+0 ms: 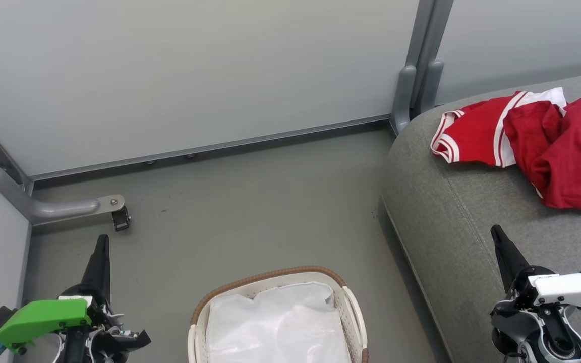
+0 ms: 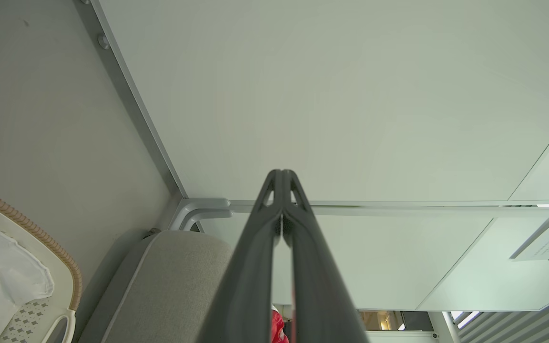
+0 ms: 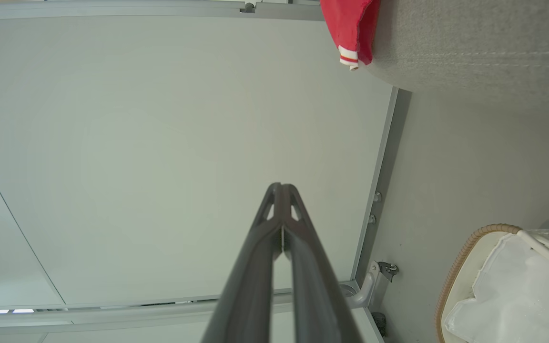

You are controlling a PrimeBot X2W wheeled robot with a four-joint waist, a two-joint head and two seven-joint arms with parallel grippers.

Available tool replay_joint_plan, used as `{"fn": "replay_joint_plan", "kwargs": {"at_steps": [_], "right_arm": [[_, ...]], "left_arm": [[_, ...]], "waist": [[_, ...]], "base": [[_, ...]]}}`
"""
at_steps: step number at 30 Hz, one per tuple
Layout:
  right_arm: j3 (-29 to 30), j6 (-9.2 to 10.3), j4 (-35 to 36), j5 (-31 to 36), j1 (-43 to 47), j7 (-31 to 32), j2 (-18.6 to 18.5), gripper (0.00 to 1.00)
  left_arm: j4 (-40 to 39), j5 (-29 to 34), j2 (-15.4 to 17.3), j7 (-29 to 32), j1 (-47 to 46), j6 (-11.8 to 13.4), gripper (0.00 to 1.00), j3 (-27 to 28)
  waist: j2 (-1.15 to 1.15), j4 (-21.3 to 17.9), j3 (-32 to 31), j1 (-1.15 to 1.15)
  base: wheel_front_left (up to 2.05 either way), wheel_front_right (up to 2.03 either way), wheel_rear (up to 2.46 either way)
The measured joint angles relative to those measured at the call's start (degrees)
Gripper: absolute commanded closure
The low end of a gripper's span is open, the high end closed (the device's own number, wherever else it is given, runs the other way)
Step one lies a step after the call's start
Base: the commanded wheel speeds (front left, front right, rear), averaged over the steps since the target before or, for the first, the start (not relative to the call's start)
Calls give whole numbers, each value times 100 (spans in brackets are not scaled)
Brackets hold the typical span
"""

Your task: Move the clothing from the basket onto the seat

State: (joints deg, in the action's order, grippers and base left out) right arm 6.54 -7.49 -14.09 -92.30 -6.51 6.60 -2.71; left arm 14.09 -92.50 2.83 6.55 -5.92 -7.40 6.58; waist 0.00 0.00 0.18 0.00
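Observation:
Red clothing with white stripes lies crumpled on the grey seat at the upper right; a red edge also shows in the right wrist view as clothing on the seat. The white basket with a brown woven rim stands on the floor at the bottom centre, holding just its white liner. My left gripper is shut and empty over the floor, left of the basket. My right gripper is shut and empty above the seat's front part, below the clothing.
Pale partition walls close off the back and left, with a grey metal foot and caster on the floor at the left. Bare grey floor lies between the basket and the walls.

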Motion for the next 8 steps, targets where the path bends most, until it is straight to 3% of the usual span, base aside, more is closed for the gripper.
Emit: {"fn": "replay_joint_plan", "kwargs": {"at_steps": [8], "right_arm": [[0, 0, 0, 0, 0, 0, 0, 100]], "left_arm": [[0, 0, 0, 0, 0, 0, 100, 0]], "waist": [[0, 0, 0, 0]], "base": [[0, 0, 0]]}}
